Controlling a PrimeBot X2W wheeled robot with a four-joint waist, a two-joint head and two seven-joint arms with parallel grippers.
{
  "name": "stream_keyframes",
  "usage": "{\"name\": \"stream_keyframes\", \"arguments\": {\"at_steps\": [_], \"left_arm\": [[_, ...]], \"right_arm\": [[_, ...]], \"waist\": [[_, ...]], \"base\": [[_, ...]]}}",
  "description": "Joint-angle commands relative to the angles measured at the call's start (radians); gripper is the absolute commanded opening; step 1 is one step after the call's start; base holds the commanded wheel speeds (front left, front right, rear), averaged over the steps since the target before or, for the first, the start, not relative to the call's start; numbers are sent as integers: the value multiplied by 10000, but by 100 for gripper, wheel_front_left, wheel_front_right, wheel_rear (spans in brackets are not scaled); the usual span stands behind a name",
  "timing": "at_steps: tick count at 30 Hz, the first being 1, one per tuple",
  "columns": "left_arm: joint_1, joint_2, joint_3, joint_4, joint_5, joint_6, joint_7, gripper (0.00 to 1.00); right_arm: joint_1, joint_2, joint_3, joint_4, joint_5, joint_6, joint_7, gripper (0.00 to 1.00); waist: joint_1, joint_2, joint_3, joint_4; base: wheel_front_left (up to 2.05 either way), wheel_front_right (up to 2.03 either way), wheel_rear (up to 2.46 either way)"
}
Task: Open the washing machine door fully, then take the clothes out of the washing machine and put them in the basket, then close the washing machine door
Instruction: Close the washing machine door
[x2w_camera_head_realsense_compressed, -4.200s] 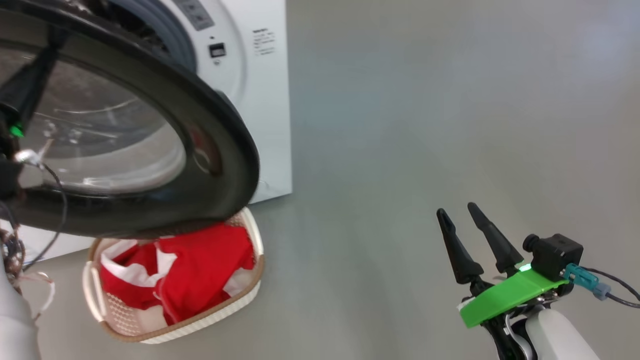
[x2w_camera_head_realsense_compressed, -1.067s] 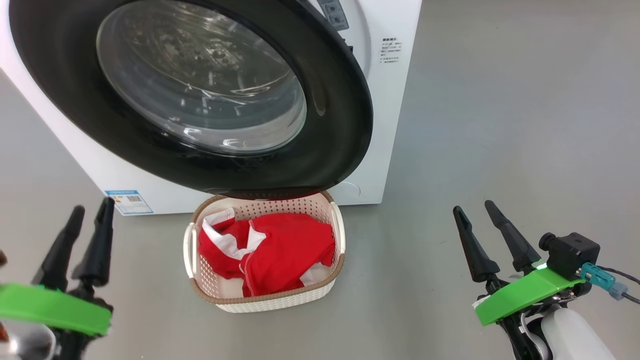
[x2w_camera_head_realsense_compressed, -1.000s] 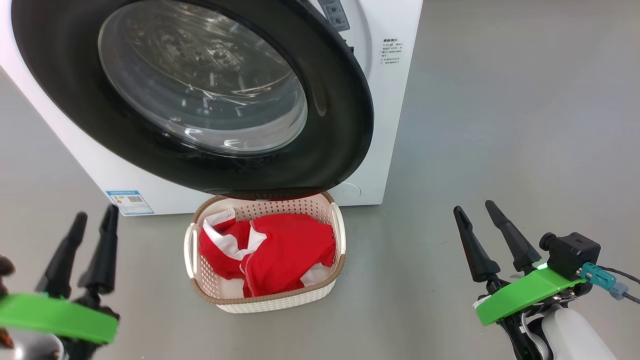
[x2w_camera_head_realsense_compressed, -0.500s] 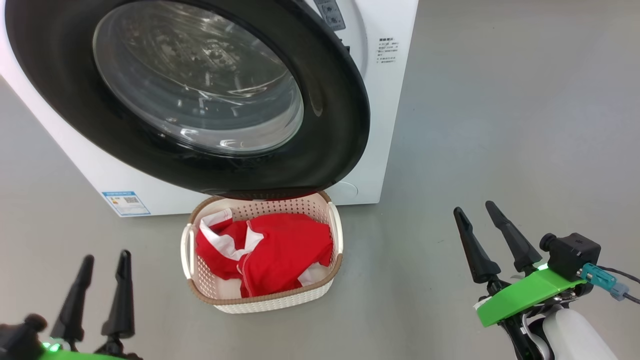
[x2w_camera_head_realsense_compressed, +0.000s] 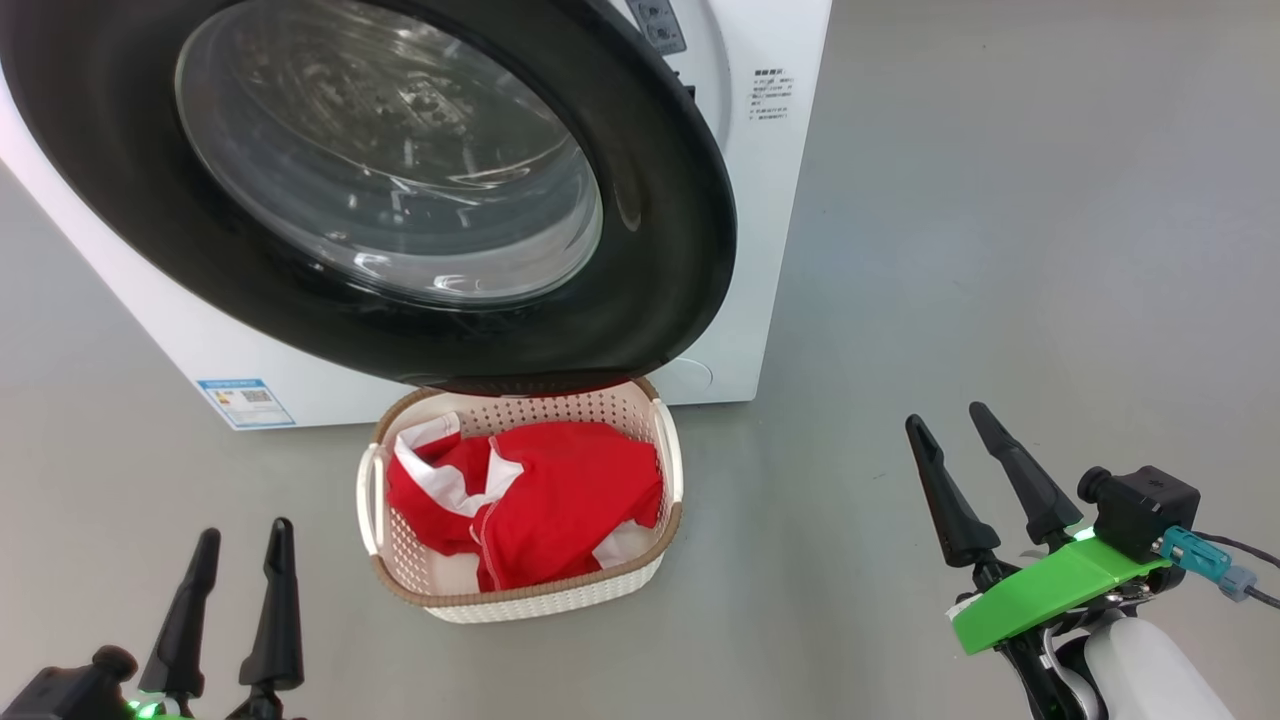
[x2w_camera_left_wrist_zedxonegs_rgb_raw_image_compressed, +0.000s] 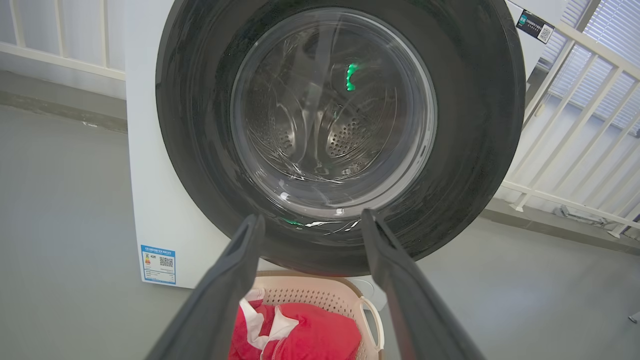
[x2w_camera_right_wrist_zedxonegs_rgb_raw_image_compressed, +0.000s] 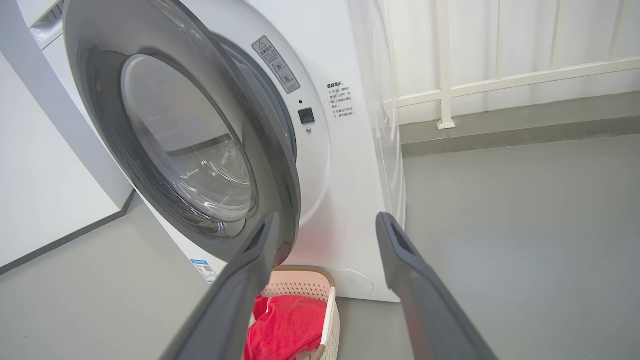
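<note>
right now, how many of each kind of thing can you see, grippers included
washing machine: 1
basket: 1
heap of red clothes: 1
grippers: 2, left gripper and right gripper
total: 5

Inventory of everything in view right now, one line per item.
washing machine: 1, white, on the floor
washing machine door: 1, black rim with clear glass, on the machine's front, overhanging the basket's far end
blue label: 1, machine's lower corner
basket: 1, cream with brown rim, on the floor before the machine
clothes: red and white, in the basket; count unclear
railing: white, behind the machine
floor: grey
left pincer: dark, open, empty
right pincer: dark, open, empty
</note>
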Motion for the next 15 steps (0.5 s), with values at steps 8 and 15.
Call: {"name": "stream_keyframes", "arguments": {"at_steps": [8,15], "left_arm": [[-295,139,281,-135,273,51,-151,100],[-253,78,253,-145,323,99,-168,100]], "right_arm": [[-57,-63,251,-308,25,16,-120,100],[-48,-86,323,-319,8,16,-120,100]], "waist": [[-1,0,39,27],[-1,0,4,72]], "base": [[0,0,0],[0,0,0]]}}
